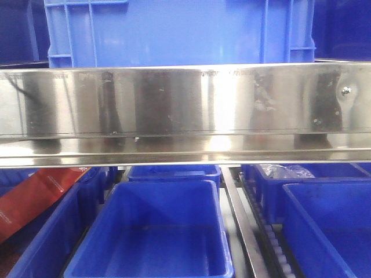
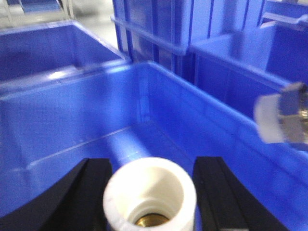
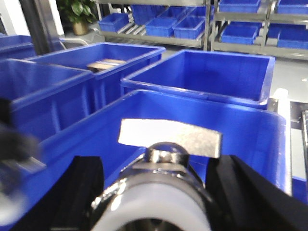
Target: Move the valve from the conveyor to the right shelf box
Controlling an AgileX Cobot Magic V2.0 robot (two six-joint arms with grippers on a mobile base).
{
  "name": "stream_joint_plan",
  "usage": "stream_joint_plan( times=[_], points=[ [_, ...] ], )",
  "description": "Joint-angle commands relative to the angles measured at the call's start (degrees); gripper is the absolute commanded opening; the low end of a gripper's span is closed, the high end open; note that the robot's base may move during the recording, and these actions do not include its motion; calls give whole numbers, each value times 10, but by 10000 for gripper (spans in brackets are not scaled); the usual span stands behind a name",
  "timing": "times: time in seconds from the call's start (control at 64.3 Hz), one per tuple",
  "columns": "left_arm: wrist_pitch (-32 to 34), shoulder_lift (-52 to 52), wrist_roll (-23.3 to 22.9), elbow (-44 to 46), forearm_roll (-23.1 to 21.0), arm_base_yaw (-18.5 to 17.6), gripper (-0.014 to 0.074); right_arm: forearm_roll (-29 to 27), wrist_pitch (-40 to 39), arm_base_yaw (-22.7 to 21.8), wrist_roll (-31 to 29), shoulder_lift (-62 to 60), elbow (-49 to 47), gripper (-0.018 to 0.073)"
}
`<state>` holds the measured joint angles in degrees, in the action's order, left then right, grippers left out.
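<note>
In the left wrist view my left gripper (image 2: 151, 166) is shut on a valve (image 2: 150, 192); I see its white end cap with brass inside, held between the black fingers (image 2: 94, 187) above the inside of a blue box (image 2: 96, 106). A second valve (image 2: 281, 118) shows blurred at the right edge. In the right wrist view my right gripper (image 3: 154, 163) is shut on that chrome valve (image 3: 159, 192), which has a white end and a flat grey handle (image 3: 171, 137). It hangs over a blue box (image 3: 250, 144). The conveyor just shows at the right edge. No gripper shows in the front view.
A shiny steel shelf rail (image 1: 185, 110) crosses the front view, with a blue crate (image 1: 174, 29) on top. Below stand open blue boxes in the middle (image 1: 156, 231) and at right (image 1: 330, 226), a red bag (image 1: 40, 197) at left and a roller track (image 1: 272, 237).
</note>
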<state>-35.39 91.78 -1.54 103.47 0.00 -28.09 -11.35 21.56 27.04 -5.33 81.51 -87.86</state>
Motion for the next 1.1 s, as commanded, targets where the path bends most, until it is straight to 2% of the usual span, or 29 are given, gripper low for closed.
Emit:
stream_joint_plan(
  times=[0.0,0.249,0.389,0.528,0.793,0.901,1.088],
  points=[
    [24,31,0,27,3,-2,-111,1,-44,1,-4,30,-27,-167],
    [25,93,0,35,3,15,-111,1,-57,-1,-4,100,-30,-167],
    [16,105,-2,35,0,38,-111,1,-63,-6,-4,119,-30,-167],
    [21,111,-2,35,0,44,-111,1,-70,-12,-4,134,-30,-156],
    [20,137,-2,35,0,43,-109,1,-86,-18,-4,152,-30,53],
    [19,142,-2,35,0,43,-31,1,-86,-18,-4,153,-30,116],
    [19,142,-2,35,0,43,248,1,-86,-18,-4,155,-30,293]
  ],
)
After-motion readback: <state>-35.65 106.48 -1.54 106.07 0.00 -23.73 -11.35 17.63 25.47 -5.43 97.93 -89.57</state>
